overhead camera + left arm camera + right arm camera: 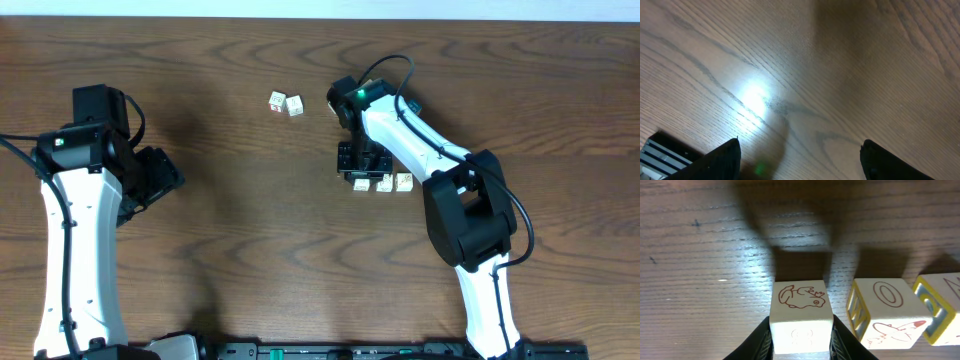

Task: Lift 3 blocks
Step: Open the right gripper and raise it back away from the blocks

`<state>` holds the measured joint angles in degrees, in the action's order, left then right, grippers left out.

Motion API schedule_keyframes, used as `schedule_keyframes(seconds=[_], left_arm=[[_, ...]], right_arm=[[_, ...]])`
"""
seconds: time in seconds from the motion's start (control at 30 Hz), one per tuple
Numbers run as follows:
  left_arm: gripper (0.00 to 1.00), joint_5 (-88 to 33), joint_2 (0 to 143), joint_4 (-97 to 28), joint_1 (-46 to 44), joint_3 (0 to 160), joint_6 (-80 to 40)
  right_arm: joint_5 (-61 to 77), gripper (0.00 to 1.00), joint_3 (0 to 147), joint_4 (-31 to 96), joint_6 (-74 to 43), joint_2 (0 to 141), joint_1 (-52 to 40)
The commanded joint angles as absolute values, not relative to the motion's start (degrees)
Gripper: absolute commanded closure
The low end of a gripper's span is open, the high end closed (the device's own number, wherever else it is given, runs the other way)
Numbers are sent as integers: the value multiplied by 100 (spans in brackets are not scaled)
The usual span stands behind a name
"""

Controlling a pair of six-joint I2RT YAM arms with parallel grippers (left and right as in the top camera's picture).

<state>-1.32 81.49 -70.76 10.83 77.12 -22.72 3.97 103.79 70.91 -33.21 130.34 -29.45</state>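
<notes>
Cream wooden cube with a red animal drawing (pixel 801 297) is gripped

The right gripper (pixel 801 342) is closed on it. A cream wooden cube with yellow letters (pixel 880 310) and a cream wooden cube with a yellow edge (pixel 940 312) are lined up beside it on the brown wooden table (pixel 700 255). The left gripper (pixel 800 145) is held wide open, well apart.

A dark wood-grain table (pixel 250 230) fills the view, a bright glare (pixel 754 97) on it.

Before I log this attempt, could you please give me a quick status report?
Left pincer open, empty. Right pincer shut on cream wooden cube with red animal print. Two lettered cream cubes close beside.
</notes>
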Motion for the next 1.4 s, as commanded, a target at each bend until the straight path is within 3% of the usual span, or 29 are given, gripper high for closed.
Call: schedule_keyframes(seconds=[0.0, 0.43, 0.63, 1.1, 1.37], left_arm=[[23, -95, 8130, -7111, 1103, 7813, -2324], [23, -95, 8130, -7111, 1103, 7813, -2324], [23, -95, 8130, -7111, 1103, 7813, -2324], [23, -95, 8130, -7111, 1103, 7813, -2324], [23, -95, 8130, -7111, 1103, 7813, -2324]], right_arm=[[458, 70, 10366, 7041, -3247, 12890, -3111], [456, 67, 10366, 6945, -3249, 12890, -3166], [456, 51, 10366, 6947, -3247, 12890, -3164], [449, 50, 11524, 7776, -2744, 12888, -2877], [434, 49, 12302, 8722, -2209, 12737, -2010]])
